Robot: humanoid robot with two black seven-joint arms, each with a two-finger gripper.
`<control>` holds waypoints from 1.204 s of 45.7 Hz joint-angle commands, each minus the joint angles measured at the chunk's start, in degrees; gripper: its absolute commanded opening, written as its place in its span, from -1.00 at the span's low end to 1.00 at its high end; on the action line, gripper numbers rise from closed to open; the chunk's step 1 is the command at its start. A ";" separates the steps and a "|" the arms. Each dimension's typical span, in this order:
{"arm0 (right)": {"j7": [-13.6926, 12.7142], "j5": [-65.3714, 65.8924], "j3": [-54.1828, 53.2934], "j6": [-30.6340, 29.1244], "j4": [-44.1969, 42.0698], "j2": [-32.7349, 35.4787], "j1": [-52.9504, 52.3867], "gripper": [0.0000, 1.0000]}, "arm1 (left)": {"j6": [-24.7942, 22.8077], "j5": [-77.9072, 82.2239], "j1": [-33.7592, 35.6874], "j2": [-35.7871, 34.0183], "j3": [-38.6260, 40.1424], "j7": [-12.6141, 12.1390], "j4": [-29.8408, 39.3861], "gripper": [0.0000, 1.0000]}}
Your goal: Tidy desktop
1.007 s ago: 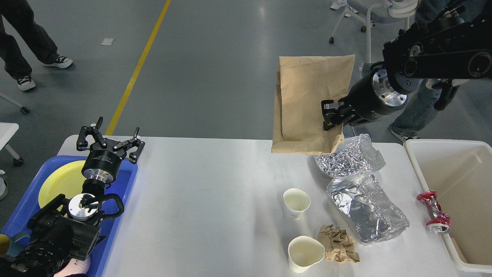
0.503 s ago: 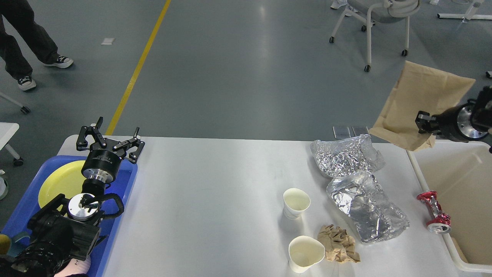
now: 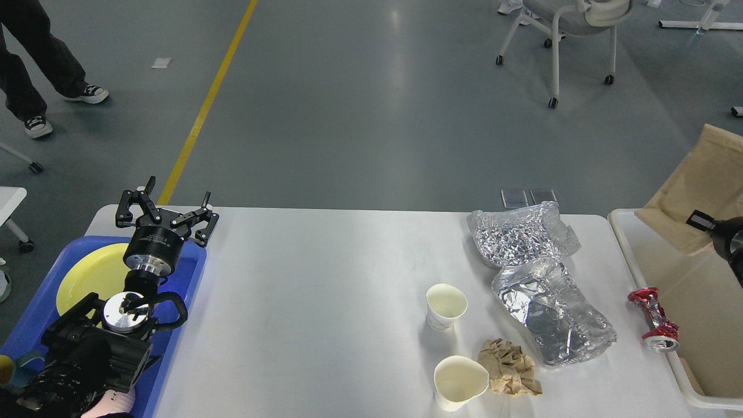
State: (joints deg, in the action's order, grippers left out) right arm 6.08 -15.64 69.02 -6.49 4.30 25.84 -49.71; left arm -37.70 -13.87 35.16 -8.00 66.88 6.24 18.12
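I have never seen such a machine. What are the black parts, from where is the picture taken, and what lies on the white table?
The camera sits in a robot's head and looks down. The black parts are its two arms. The left gripper is open above a blue tray that holds a yellow plate. The right gripper holds a brown paper bag above an off-white bin. On the desktop lie two paper cups, foil wrappers, crumpled brown paper and a crushed red can.

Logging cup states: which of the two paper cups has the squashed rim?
The nearer paper cup, touching the crumpled brown paper: its rim is pinched to a point. The farther paper cup keeps a rounder rim.
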 commanded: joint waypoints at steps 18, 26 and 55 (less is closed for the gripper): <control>-2.74 -0.18 0.06 1.66 -1.83 -0.62 4.97 1.00 | 0.00 0.07 0.00 0.00 0.00 0.09 -0.01 1.00; -2.74 -0.18 -0.03 1.66 -1.92 -0.36 4.97 1.00 | 0.00 0.07 0.00 0.00 0.00 0.00 -0.01 1.00; -3.35 -0.53 -1.00 1.22 6.59 -4.48 -16.19 1.00 | 0.00 -0.02 0.00 0.00 0.00 0.00 -0.01 1.00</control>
State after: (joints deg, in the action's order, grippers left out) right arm 2.70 -16.19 68.08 -4.91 4.70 22.55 -58.29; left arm -37.70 -13.88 35.16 -8.00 66.88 6.24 18.10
